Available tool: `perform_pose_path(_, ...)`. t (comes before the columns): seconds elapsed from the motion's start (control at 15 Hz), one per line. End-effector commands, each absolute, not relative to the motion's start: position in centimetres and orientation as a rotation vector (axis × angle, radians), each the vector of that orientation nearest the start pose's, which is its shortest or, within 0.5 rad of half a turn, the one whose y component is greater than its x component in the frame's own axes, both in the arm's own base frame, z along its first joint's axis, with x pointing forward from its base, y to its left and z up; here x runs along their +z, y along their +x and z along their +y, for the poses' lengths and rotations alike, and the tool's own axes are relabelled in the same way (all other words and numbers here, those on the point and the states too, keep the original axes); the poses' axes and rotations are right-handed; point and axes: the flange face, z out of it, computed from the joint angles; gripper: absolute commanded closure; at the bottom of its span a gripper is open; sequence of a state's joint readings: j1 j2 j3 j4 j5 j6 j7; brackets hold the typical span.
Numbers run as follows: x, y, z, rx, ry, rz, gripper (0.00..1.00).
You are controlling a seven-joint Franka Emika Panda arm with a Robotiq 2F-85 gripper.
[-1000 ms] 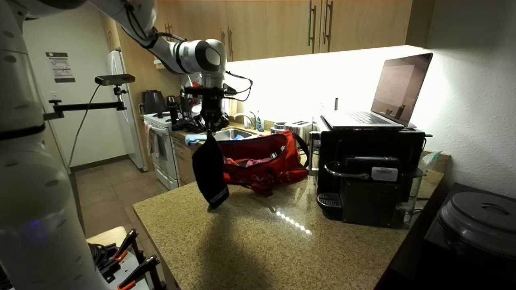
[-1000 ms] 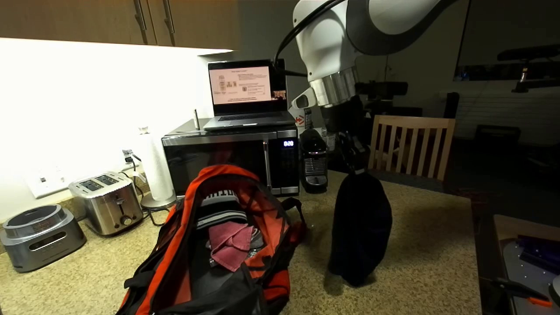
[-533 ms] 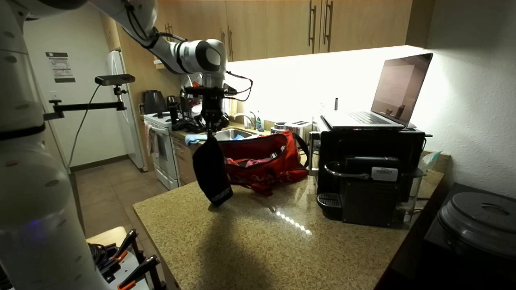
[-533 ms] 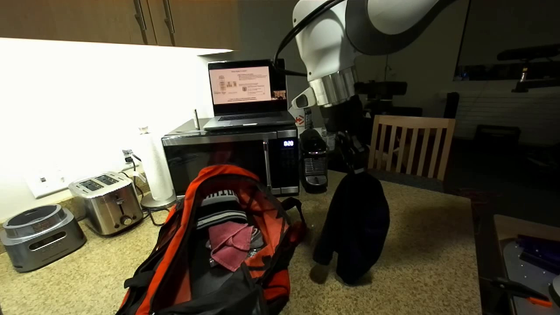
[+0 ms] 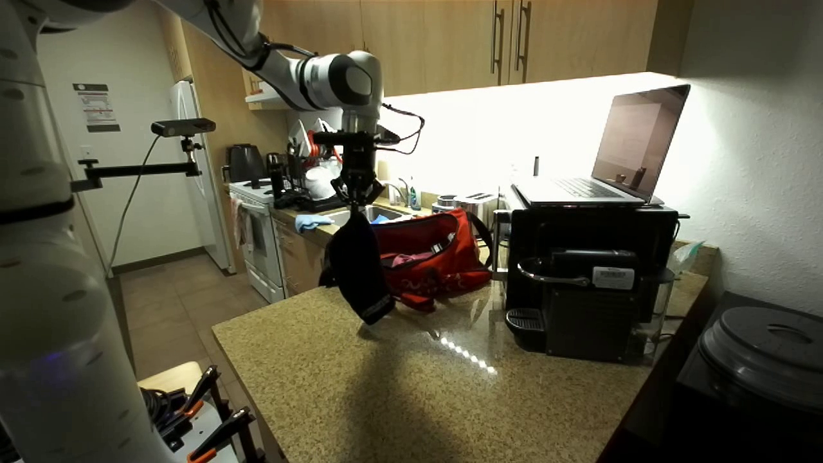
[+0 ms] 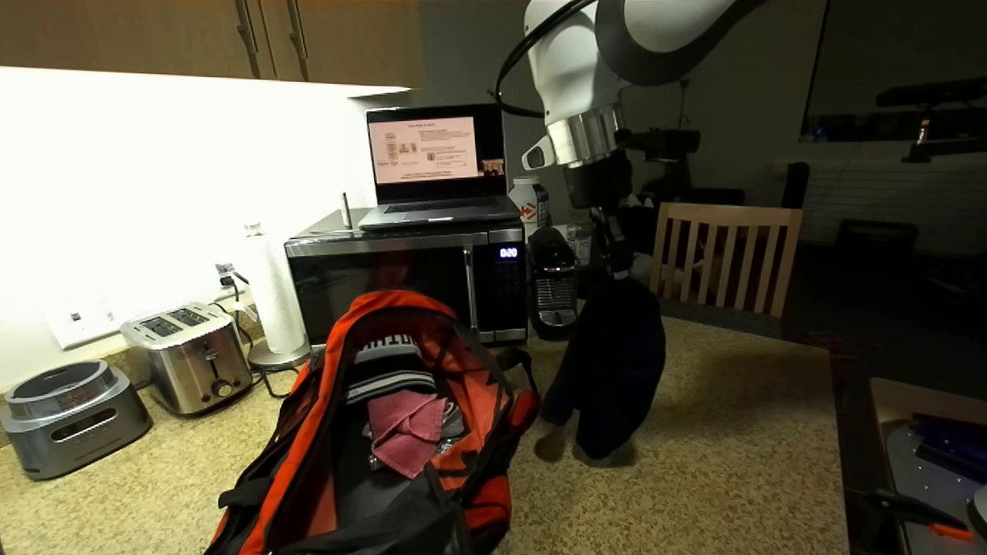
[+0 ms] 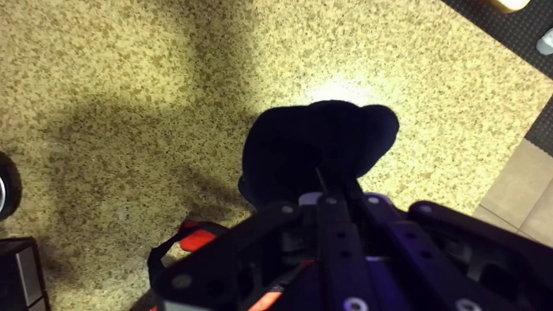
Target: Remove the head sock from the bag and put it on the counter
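Head sock [image 5: 361, 270] hangs by its upper end over the counter [image 5: 289, 341], outside the bag [image 5: 472, 247], and the gripper [image 5: 355, 209] has its fingers [image 7: 343, 268] pinched together on the black cloth. Black meets black there, so where gripper stops and fabric starts is lost in both exterior views. In the wrist view those fingers cover the near part of the cloth, and its folds sink into one dark patch. In an exterior view, pale lettering [image 5: 375, 312] by the bottom edge is too small to read, and the cloth covers the bag's nine o'clock end. In an exterior view the bag's near end [image 6: 416, 524] runs out of frame at six o'clock. Whether the lowest tip touches the counter, I cannot tell.

The long axis is near upright. Where the lettering shows, it leans from just before twelve to just before six; in an exterior view it slants from just past twelve to just past six, a narrow lobe [image 6: 560, 397] pointing to seven. The wrist view looks down along the cloth, foreshortening it, and a rounded lobe [image 7: 382, 127] points to one o'clock.
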State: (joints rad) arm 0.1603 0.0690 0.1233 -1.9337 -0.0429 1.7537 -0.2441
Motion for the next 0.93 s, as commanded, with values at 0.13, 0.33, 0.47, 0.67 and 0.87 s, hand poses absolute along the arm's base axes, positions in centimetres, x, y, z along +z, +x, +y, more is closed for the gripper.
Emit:
perform_pose_path(0.13,44.7,53.8,11.1,0.366,-3.074,-0.629,0.96)
perform_pose_path(0.33,44.9,54.1,9.2,0.362,-3.088,-0.534,0.96)
perform_pose_path(0.47,45.0,54.1,7.9,0.369,-3.099,-0.470,0.96)
perform_pose_path(0.67,45.0,53.8,5.6,0.382,-3.115,-0.358,0.96)
perform_pose_path(0.87,45.2,53.6,2.9,0.382,-3.119,-0.221,0.96)
